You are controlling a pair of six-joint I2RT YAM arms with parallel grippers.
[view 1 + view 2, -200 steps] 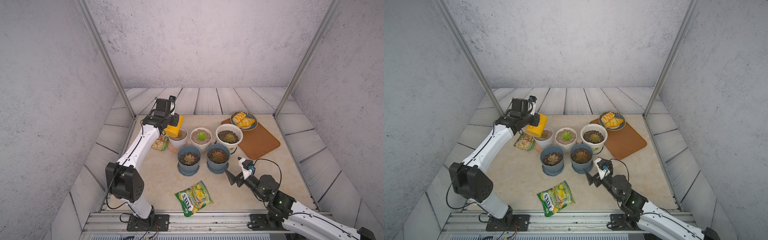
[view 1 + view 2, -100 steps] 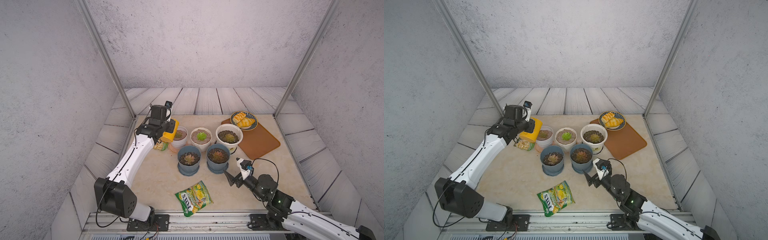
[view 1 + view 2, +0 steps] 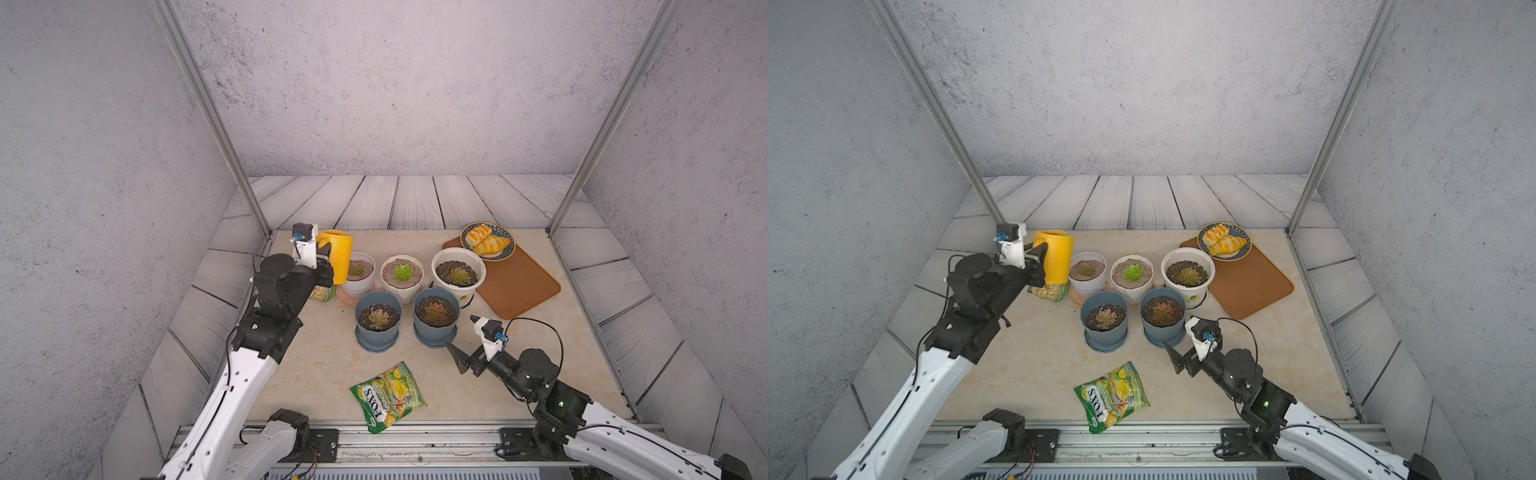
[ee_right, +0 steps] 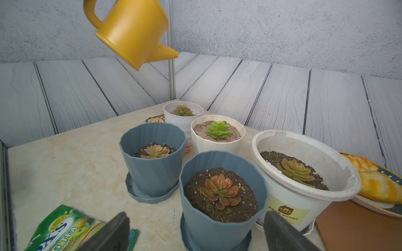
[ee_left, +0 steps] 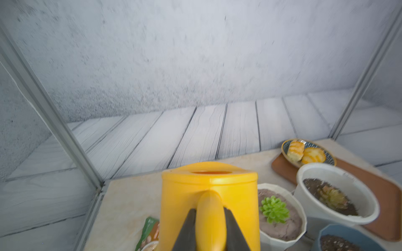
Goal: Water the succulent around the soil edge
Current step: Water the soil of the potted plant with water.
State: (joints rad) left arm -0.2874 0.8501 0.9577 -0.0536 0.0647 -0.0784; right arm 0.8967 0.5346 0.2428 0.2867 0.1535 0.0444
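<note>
My left gripper (image 5: 210, 214) is shut on the handle of the yellow watering can (image 5: 208, 184), which hangs tilted forward in the air at the back left of the table in both top views (image 3: 337, 254) (image 3: 1055, 255). Its spout (image 4: 170, 54) points toward the back wall. Beside it stands a small white pot (image 3: 358, 272) with a dull succulent (image 3: 355, 268). A cream pot holds a bright green succulent (image 3: 402, 272). My right gripper (image 3: 462, 333) is open, low near the front, its fingers (image 4: 113, 230) facing the nearer blue pot (image 4: 221, 195) without touching it.
A second blue pot (image 3: 378, 318) and a large white pot (image 3: 458, 274) complete the cluster. A plate of pastries (image 3: 488, 243) rests on a brown board (image 3: 519, 286) at the back right. A green snack bag (image 3: 388, 395) lies in front, a small packet (image 3: 323, 293) under the can.
The left arm has drawn the watering can back from over the small white pot toward the left and turned it, but it is still tilted. The right arm has hardly moved.
</note>
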